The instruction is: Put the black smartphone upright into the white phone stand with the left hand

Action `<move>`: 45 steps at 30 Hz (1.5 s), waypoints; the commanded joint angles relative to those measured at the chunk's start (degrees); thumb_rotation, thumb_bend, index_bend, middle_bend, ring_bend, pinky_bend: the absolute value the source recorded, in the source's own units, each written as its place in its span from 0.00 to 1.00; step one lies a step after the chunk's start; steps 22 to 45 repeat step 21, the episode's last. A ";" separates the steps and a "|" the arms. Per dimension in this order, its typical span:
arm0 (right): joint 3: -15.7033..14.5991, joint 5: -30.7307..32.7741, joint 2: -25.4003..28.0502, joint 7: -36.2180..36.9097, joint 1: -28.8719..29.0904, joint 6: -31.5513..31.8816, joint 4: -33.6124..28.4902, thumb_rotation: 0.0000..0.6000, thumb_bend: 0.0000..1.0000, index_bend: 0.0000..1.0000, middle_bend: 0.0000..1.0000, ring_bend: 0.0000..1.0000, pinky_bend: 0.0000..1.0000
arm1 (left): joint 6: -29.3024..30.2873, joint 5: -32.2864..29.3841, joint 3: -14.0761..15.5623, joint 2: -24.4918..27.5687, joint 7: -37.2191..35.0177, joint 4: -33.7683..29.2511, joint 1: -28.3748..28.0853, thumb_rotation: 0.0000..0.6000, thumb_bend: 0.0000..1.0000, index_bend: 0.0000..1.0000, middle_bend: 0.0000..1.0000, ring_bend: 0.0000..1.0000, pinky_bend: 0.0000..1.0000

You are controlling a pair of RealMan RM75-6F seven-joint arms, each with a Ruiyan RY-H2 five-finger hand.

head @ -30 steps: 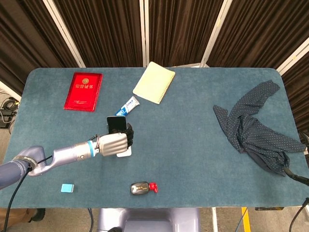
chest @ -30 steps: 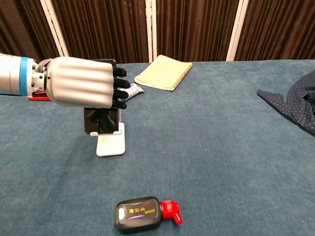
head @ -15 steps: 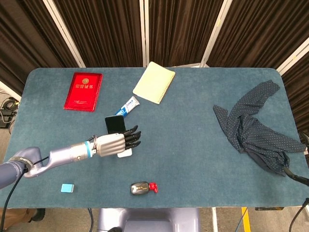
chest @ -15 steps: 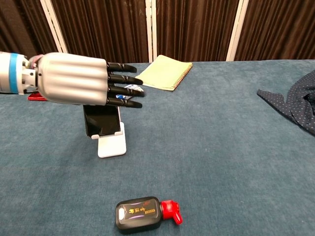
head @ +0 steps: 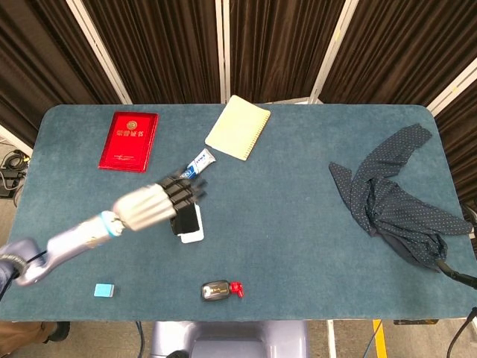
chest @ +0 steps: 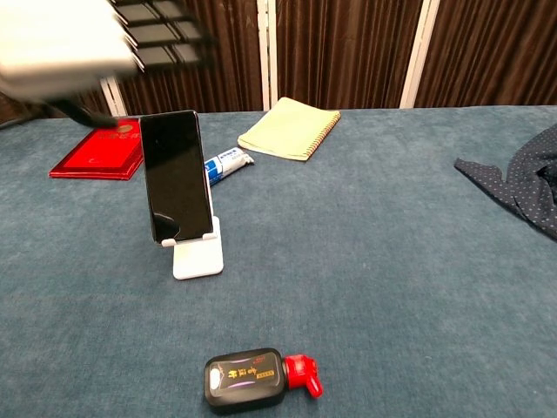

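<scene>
The black smartphone (chest: 175,175) stands upright in the white phone stand (chest: 198,259), leaning back slightly, with nothing touching it. From the head view the smartphone (head: 187,219) and the stand (head: 191,236) show just below my left hand (head: 156,203). In the chest view that left hand (chest: 104,35) is a blur at the top left, well above the phone, with its fingers stretched out and nothing in them. My right hand shows only as a dark tip at the right edge of the head view.
A red booklet (head: 128,141), a yellow notepad (head: 238,127) and a small tube (head: 197,164) lie behind the stand. A black bottle with a red cap (chest: 257,378) lies near the front edge, a blue block (head: 103,290) at front left, a dark dotted cloth (head: 395,198) at right.
My left hand let go of the smartphone, spread its fingers and rose up. The phone stays standing in the stand.
</scene>
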 commanded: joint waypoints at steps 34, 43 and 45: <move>-0.24 -0.47 -0.72 -3.96 0.39 -0.20 -1.04 1.00 0.00 0.00 0.00 0.00 0.00 | 22.19 -23.54 5.60 7.21 -12.15 -31.34 38.72 1.00 0.00 0.00 0.00 0.00 0.00; -0.24 -0.47 -0.72 -3.96 0.39 -0.20 -1.04 1.00 0.00 0.00 0.00 0.00 0.00 | 22.19 -23.54 5.60 7.21 -12.15 -31.34 38.72 1.00 0.00 0.00 0.00 0.00 0.00; -0.24 -0.47 -0.72 -3.96 0.39 -0.20 -1.04 1.00 0.00 0.00 0.00 0.00 0.00 | 22.19 -23.54 5.60 7.21 -12.15 -31.34 38.72 1.00 0.00 0.00 0.00 0.00 0.00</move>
